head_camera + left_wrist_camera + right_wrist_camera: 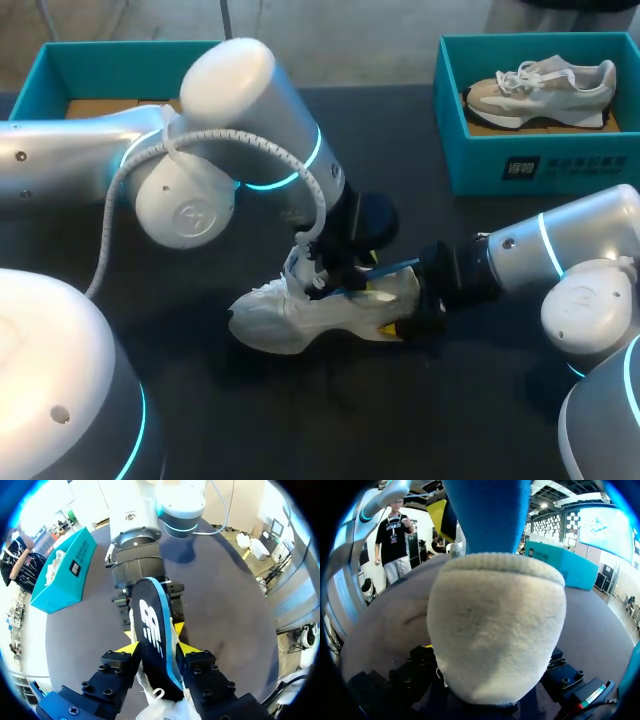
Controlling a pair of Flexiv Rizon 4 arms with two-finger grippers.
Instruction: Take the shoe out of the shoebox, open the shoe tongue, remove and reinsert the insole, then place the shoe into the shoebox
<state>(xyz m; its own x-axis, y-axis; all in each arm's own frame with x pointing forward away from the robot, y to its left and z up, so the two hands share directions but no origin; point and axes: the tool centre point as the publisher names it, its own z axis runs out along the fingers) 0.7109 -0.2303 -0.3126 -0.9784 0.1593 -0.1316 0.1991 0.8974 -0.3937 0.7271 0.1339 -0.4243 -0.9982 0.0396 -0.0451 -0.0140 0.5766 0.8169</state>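
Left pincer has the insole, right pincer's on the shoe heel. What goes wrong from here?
1. The left pincer grips the insole by its edges, so it may buckle or slip instead of sliding into the white shoe.
2. The right pincer holds the heel right beside the left one; a small misalignment may make them collide.
3. Loose laces lie by the left pincer and may snag.

shoe (320, 312) (545, 88): 2 | shoebox (540, 165) (40, 75): 2 | insole (152, 635): 1 | claw (157, 647) (395, 318): 2
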